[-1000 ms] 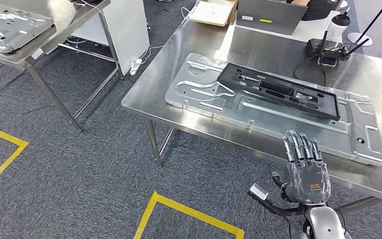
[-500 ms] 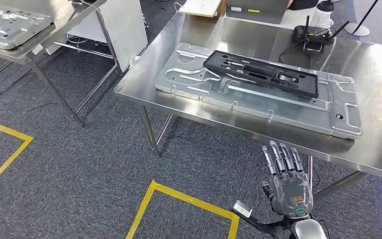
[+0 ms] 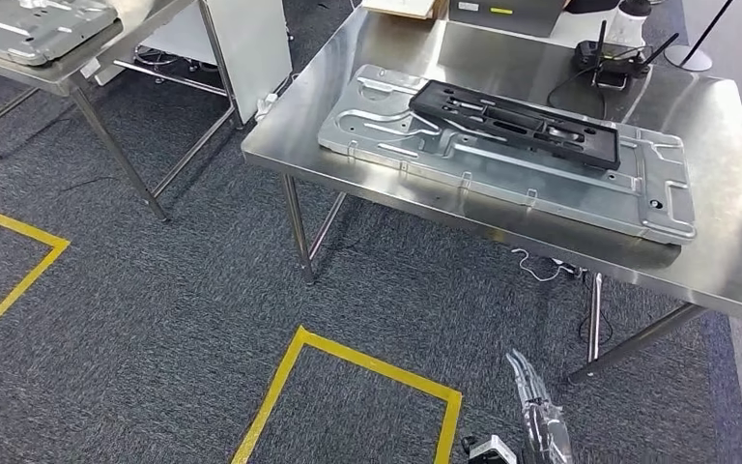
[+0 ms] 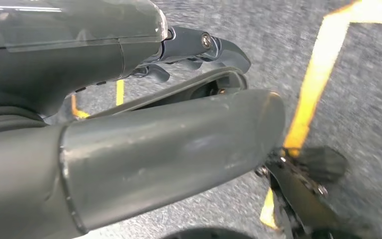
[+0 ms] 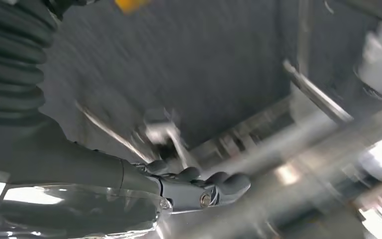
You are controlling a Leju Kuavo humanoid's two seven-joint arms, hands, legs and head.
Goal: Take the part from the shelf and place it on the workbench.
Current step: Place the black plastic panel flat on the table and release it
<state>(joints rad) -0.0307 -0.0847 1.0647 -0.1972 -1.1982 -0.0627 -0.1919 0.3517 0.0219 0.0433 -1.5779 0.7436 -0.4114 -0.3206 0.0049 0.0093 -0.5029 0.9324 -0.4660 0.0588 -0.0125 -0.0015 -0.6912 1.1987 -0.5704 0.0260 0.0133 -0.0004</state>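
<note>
A long black part (image 3: 517, 123) lies on top of a large silver stamped plate (image 3: 502, 174) on the steel workbench (image 3: 725, 261) at the upper right. My right hand (image 3: 539, 420) hangs low at the bottom edge of the head view, below and in front of the bench, fingers straight and holding nothing. In the right wrist view the right hand (image 5: 129, 199) is sharp against the blurred carpet and bench legs. My left hand (image 4: 144, 144) hangs over the carpet with its thumb and fingers (image 4: 199, 45) apart and nothing in it.
A second steel table with another silver plate (image 3: 39, 19) stands at the upper left, and a white panel (image 3: 251, 39) beside it. Yellow tape lines (image 3: 348, 353) mark the grey carpet. A black device with a cable (image 3: 613, 58) sits at the bench's far side.
My right hand has dropped from the bench's front edge to the bottom of the view. The camera has shifted, so the bench appears farther off. The black part stays on the plate.
</note>
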